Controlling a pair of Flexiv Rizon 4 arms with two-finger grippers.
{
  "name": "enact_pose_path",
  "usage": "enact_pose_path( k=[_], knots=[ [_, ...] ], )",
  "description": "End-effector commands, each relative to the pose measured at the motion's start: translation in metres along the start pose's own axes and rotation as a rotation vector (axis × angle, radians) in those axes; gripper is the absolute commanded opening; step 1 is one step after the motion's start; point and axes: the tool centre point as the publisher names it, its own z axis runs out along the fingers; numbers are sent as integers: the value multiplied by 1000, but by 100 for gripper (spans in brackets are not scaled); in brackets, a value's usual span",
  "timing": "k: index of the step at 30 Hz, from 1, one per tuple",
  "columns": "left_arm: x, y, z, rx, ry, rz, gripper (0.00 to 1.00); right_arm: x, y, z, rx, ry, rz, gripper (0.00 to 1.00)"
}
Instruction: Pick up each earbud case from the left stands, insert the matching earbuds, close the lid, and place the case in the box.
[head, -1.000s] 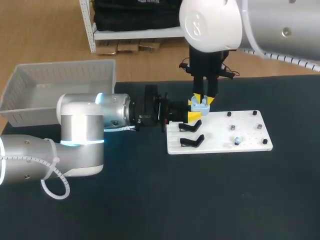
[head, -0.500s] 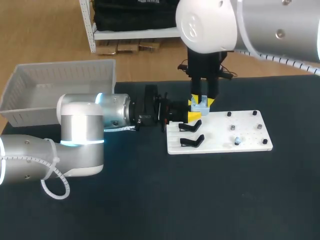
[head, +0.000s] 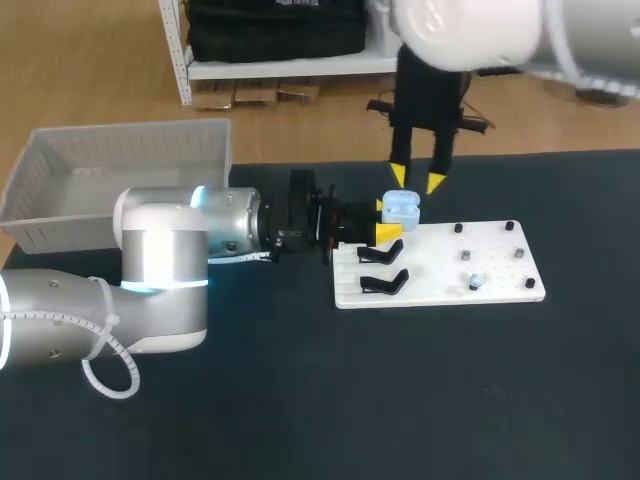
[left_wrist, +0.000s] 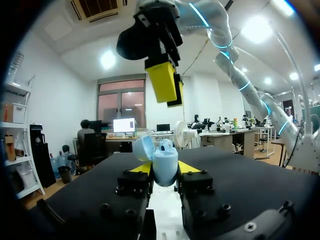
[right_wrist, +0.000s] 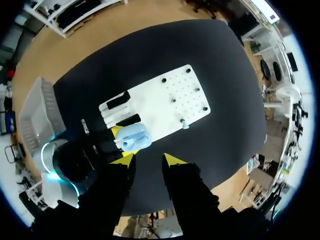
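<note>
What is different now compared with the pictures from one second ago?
The right claw rose off the light blue earbud case and stands open above it, no longer touching it. The left claw stayed shut on the case, lid open; the white board and grey box did not move.

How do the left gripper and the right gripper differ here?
The left gripper is shut on the light blue earbud case; the right gripper is open and empty. The left gripper lies level, low over the table; the right gripper points down above the case. Both have yellow tips.
</note>
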Motion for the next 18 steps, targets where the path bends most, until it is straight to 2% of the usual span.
enact_pose_path(
  k=[1, 10, 18],
  knots=[
    [1, 0, 0, -2, -5, 4, 0, 16, -52, 13, -234, -96, -38, 42],
    [1, 0, 0, -2, -5, 4, 0, 18, -88, 47, -358, -175, -44, 42],
    [1, 0, 0, -2, -5, 4, 0, 21, -98, 71, -351, -185, -57, 45]
  ],
)
